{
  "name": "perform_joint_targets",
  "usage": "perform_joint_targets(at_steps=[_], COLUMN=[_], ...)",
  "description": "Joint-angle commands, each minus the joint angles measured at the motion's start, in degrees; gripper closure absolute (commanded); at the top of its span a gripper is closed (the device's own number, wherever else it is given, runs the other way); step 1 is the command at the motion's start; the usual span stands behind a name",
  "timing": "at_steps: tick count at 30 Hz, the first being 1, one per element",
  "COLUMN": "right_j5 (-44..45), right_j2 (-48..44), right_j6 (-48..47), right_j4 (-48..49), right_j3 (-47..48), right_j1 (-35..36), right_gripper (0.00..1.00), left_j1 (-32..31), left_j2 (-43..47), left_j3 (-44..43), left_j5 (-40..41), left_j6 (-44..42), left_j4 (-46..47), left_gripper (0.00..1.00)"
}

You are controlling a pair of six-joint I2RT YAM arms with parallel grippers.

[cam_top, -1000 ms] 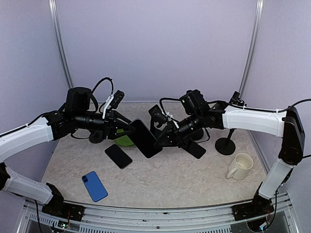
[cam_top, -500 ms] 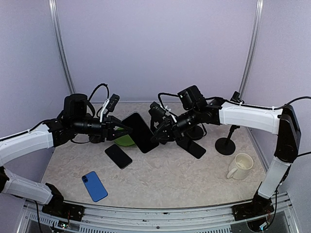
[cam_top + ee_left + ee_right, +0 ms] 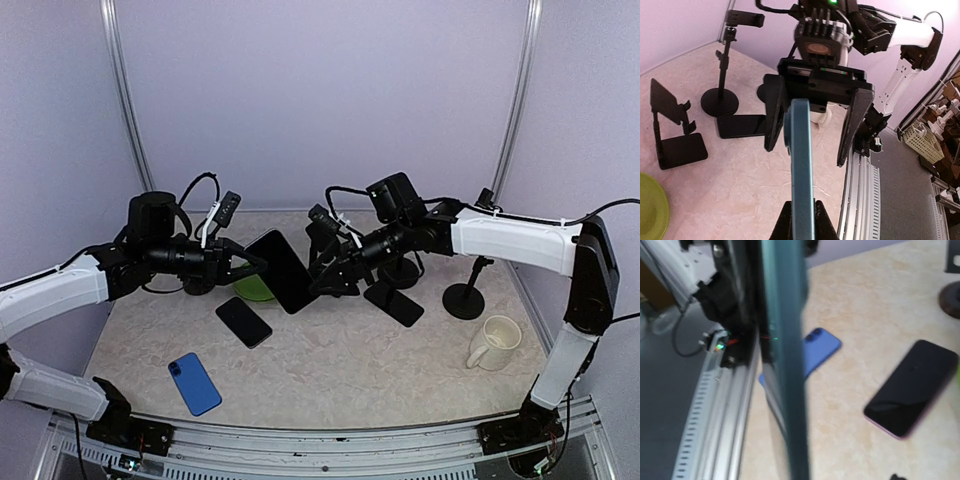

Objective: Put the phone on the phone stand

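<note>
two arms meet over the middle of the table (image 3: 330, 370), nearer its back edge, with a phone (image 3: 283, 270) raised between them. the left gripper (image 3: 250, 265) is clenched on the phone's left edge, holding it on edge and tilted, clear of the surface. the right gripper (image 3: 322, 275) is at the opposite edge, released: from the left wrist its fingers (image 3: 774, 112) stand wide on either side of the phone's thin edge, touching neither face. the stand (image 3: 675, 145), black and folding, sits on the table off to one side of the held phone, well apart from it. a black phone (image 3: 243, 321) lies flat just in front of the held one, and a blue phone (image 3: 194, 383) lies toward the front left corner. a green bowl (image 3: 255, 290) shows behind the left gripper. a dark phone (image 3: 393, 303) lies flat right of middle, a pole stand (image 3: 465, 300) beside it, and a mug (image 3: 494, 343) near the right edge.
</note>
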State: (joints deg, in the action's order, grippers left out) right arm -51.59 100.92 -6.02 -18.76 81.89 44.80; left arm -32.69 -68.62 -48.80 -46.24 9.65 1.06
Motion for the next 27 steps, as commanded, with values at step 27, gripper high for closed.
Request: perform_joint_targets(at_steps=[27], right_j5=[29.97], right_j2=[-4.9], right_j6=[15.63], right_j4=[7.88], right_j3=[-15.83], right_j1=[3.98], right_gripper=[0.25], left_j1=[26.31], left_j2=[-3.05], left_j3=[-16.7], left_j5=[28.06], left_j6=[-1.9], left_j4=[-20.38], left_gripper=[1.0])
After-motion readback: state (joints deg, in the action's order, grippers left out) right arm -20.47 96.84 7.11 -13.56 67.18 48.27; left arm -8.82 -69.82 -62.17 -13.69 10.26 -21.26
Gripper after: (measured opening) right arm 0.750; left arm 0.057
